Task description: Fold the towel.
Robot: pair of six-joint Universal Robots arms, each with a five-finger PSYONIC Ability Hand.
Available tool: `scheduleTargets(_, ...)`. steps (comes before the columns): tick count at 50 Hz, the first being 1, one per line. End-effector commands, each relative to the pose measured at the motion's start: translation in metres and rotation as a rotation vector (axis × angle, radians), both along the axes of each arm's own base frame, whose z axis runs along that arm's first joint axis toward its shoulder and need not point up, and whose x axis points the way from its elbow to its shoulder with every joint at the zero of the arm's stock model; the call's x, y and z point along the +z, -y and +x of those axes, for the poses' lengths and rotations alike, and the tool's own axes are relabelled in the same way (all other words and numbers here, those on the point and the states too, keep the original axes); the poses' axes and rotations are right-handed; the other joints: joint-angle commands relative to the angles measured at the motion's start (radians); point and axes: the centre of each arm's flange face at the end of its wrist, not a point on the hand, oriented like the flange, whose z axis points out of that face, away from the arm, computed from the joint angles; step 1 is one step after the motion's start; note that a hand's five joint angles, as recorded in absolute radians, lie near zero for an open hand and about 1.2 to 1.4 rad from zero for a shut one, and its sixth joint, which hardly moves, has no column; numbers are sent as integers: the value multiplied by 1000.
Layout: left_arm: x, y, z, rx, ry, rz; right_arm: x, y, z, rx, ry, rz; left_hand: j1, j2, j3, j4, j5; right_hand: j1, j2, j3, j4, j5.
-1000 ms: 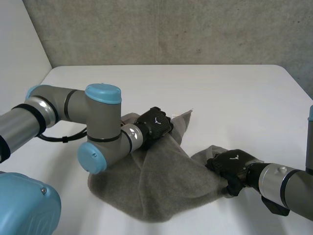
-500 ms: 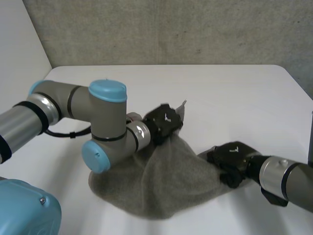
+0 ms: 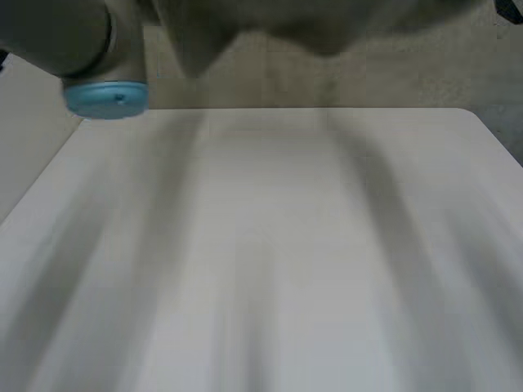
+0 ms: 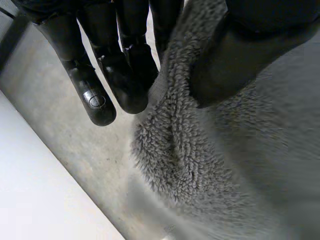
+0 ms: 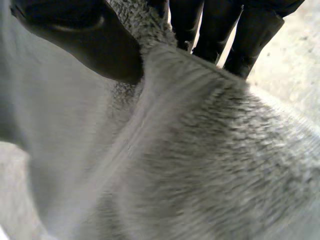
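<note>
A white table fills the lower head view, its far right corner rounded; behind its far edge stands a rough grey concrete wall; a pale panel lies beyond the table's left edge.

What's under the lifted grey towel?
Bare white table lies below the grey fluffy towel, which the left hand and right hand pinch in their fingers. The towel hides part of the concrete wall behind it.

The white, smooth-topped bench runs back to a rough grey concrete wall. Its far edge is straight against that wall, and its far corners are rounded.
</note>
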Motion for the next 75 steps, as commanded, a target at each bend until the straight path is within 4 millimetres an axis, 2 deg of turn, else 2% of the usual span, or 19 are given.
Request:
scheduleTargets(1, -59, -14, 21, -23, 109, 232, -48, -40, 38, 126, -148, 185, 78, 48, 59, 41, 80, 84, 67, 62, 55, 16)
scheduleTargets(3, -105, -24, 29, -39, 192, 355, -90, -51, 42, 132, -317, 287, 78, 48, 59, 41, 80, 84, 67, 62, 55, 16)
scheduleTargets(4, -105, -24, 29, -39, 193, 356, -90, -51, 42, 132, -318, 287, 78, 48, 59, 41, 80, 84, 67, 62, 55, 16)
scheduleTargets(6, -156, -36, 35, -69, 277, 489, -136, -62, 40, 150, -453, 396, 78, 48, 59, 41, 80, 84, 67, 62, 55, 16)
scheduleTargets(7, -157, -36, 35, -69, 277, 490, -136, -62, 40, 150, -453, 397, 78, 48, 59, 41, 80, 84, 67, 62, 55, 16)
scheduleTargets(8, -182, -45, 38, -83, 317, 555, -155, -66, 40, 159, -491, 434, 78, 48, 59, 41, 80, 84, 67, 62, 55, 16)
scheduleTargets(9, -206, -54, 41, -98, 355, 617, -156, -66, 40, 160, -491, 435, 78, 48, 59, 41, 80, 84, 67, 62, 55, 16)
scheduleTargets(10, -207, -54, 41, -98, 355, 617, -175, -70, 40, 172, -511, 471, 78, 48, 59, 41, 80, 84, 67, 62, 55, 16)
scheduleTargets(11, -225, -63, 45, -108, 380, 663, -193, -73, 39, 180, -524, 504, 78, 48, 59, 41, 80, 84, 67, 62, 55, 16)
scheduleTargets(12, -226, -63, 45, -108, 380, 663, -193, -73, 39, 180, -524, 504, 78, 48, 59, 41, 80, 84, 67, 62, 55, 16)
scheduleTargets(14, -258, -77, 50, -118, 419, 728, -232, -79, 36, 190, -561, 576, 9, -21, -11, -29, 10, 84, 67, 62, 55, 16)
scheduleTargets(15, -259, -77, 50, -118, 419, 728, -232, -79, 36, 190, -562, 576, 8, -22, -11, -29, 10, 84, 67, 62, 55, 16)
scheduleTargets(17, -279, -85, 53, -122, 435, 748, -258, -82, 30, 185, -585, 628, -38, -68, -58, -76, -37, 84, 67, 62, 55, 16)
scheduleTargets(19, -282, -87, 54, -118, 433, 743, -267, -83, 28, 185, -592, 649, -85, -115, -105, -123, -84, 84, 67, 62, 55, 16)
scheduleTargets(26, -284, -84, 57, -105, 409, 723, -278, -82, 15, 160, -590, 701, -306, -336, -325, -343, -304, 84, 67, 62, 55, 16)
scheduleTargets(33, -280, -82, 56, -105, 405, 710, -272, -84, 7, 143, -580, 705, -824, -854, -844, -862, -823, 84, 67, 62, 55, 16)
scheduleTargets(41, -286, -83, 57, -103, 413, 726, -267, -92, 2, 139, -575, 701, -984, -1014, -1003, -1021, -982, 84, 67, 62, 55, 16)
scheduleTargets(67, -306, -82, 84, 36, 390, 829, -257, -58, -50, -49, -477, 734, -911, -941, -930, -948, -909, 84, 67, 62, 55, 16)
scheduleTargets(75, -309, -89, 86, 17, 398, 849, -261, -62, -51, -48, -468, 743, -306, -336, -325, -343, -304, 84, 67, 62, 55, 16)
